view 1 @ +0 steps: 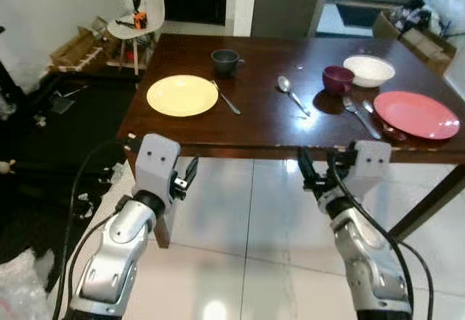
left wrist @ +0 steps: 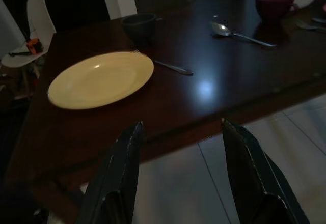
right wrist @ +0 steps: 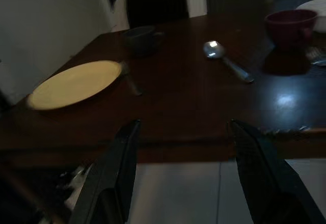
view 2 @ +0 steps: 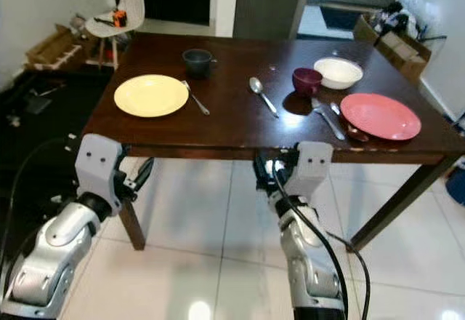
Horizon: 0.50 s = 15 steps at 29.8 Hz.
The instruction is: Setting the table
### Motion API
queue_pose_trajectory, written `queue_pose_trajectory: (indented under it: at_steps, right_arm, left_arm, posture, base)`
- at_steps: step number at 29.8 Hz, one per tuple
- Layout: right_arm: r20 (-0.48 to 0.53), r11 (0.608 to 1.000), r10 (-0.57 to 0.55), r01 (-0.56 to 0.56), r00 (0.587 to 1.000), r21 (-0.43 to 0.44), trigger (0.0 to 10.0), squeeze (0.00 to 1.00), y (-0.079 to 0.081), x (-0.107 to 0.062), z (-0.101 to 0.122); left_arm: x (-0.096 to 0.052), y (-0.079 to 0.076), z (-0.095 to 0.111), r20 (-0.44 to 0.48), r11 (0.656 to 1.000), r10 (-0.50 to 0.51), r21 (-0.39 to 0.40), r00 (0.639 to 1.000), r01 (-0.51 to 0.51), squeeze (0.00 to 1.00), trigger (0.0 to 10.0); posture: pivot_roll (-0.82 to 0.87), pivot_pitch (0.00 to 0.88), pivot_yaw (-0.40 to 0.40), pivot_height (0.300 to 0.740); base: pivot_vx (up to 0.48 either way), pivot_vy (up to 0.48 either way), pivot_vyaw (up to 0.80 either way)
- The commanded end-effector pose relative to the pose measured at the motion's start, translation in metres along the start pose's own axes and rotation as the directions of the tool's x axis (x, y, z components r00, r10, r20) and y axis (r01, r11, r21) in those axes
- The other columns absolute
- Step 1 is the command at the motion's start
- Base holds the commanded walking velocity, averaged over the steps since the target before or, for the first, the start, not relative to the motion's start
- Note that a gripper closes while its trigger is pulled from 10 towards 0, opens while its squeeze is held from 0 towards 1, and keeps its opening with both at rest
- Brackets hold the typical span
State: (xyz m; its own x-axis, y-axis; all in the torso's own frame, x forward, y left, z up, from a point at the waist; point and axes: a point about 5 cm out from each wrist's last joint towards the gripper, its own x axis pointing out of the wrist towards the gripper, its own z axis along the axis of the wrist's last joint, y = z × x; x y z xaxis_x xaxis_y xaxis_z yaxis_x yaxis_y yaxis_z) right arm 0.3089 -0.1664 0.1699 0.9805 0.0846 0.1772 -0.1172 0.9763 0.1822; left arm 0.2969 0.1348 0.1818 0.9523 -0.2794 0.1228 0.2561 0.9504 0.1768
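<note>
Holding both grippers — left gripper (view 1: pixel 190 173) and right gripper (view 1: pixel 317 169) — short of the surface (view 1: pixel 261 127), fingers spread and empty, I eye the loose spoon (view 1: pixel 292 93) lying mid-surface between the yellow plate (view 1: pixel 182 94) and the maroon cup (view 1: pixel 338 79). It looks thin, stiff and slippery against the wood — I'd pinch it across the handle.

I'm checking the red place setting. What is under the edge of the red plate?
A spoon lies beside a fork, and its bowl end slips under the near left rim of the red plate. How far it reaches is hidden by the plate.
</note>
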Motion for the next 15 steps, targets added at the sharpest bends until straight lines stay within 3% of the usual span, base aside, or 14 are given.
queue_pose_trajectory:
  at_steps: [1, 15]
  right_arm:
    - [-0.003, 1.0, 0.0, 0.0, 1.0, -0.011, 10.0, 0.0, -0.0024, -0.0011, -0.0007]
    - [0.007, 0.999, 0.051, -0.051, 0.999, -0.003, 10.0, 0.0, 0.0068, 0.0009, 0.0023]
  left_arm:
    - [-0.0007, -0.0022, -0.0034, -0.012, 1.0, -0.005, 0.006, 1.0, 0.005, 0.04, 10.0]
    - [0.0004, -0.0018, -0.0019, -0.009, 1.0, 0.005, 0.017, 1.0, -0.005, 0.07, 10.0]
  posture:
    - [-0.02, 0.038, 0.064, 0.74]
    - [-0.02, 0.038, 0.066, 0.74]
  base:
    - [0.446, 0.0, 0.0]
    - [0.445, 0.0, 0.0]
